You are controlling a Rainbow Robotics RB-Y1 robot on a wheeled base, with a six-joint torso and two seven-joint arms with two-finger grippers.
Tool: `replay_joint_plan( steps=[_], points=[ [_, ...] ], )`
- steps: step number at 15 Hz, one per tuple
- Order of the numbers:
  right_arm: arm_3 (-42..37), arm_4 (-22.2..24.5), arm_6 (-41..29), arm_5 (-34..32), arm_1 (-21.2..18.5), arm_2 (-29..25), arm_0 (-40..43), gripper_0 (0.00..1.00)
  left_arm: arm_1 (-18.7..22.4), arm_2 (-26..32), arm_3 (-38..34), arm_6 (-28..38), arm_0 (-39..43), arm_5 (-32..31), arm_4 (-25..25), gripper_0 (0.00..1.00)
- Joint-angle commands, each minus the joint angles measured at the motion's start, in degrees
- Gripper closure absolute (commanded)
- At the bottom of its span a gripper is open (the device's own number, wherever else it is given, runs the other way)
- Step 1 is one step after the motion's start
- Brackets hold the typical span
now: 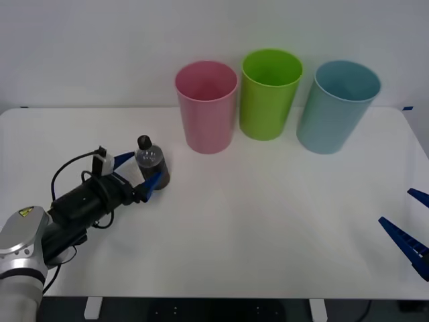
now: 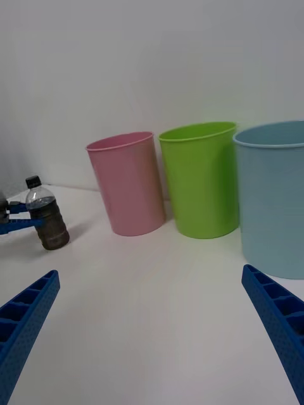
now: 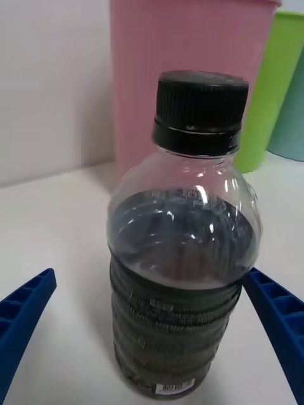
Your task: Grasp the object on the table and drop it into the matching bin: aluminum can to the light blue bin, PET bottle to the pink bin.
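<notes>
Left gripper is held above the table with its blue fingers spread around the upright PET bottle, one finger on either side and not yet clamped. The bottle's long axis is vertical, so the jaws need only squeeze inward. The pink bin stands just beyond, while the right gripper waits open, well apart.

Robot lab test bench, bare white table, plain white wall, three coloured bins in a row

bottle left of three bins
</notes>
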Motion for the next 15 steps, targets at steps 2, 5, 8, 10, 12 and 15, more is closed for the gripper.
replay_joint_plan(
  steps=[2,5,8,10,12,15],
  points=[
    [0.0,0.0,0.0,0.0,0.0,0.0,0.0,0.0,-0.96,-0.12,0.05,0.09,-0.87,1.28,-1.91,0.0],
    [0.0,0.0,0.0,0.0,0.0,0.0,0.0,0.0,-1.57,-0.21,0.05,-0.08,-0.87,1.45,-2.09,0.0],
    [0.0,0.0,0.0,0.0,0.0,0.0,0.0,0.0,-1.57,-0.56,0.14,-0.08,-0.87,1.45,-2.17,0.04],
    [0.0,0.0,0.0,0.0,0.0,0.0,0.0,0.0,-1.57,-0.83,0.05,-0.34,-0.87,1.45,-2.17,0.97],
    [0.0,0.0,0.0,0.0,0.0,0.0,0.0,0.0,-1.57,-1.09,0.05,-0.78,-0.87,1.45,-2.17,1.0],
    [0.0,0.0,0.0,0.0,0.0,0.0,0.0,0.0,-1.57,-1.18,0.05,-0.87,-0.78,1.45,-2.17,1.0]
  ],
)
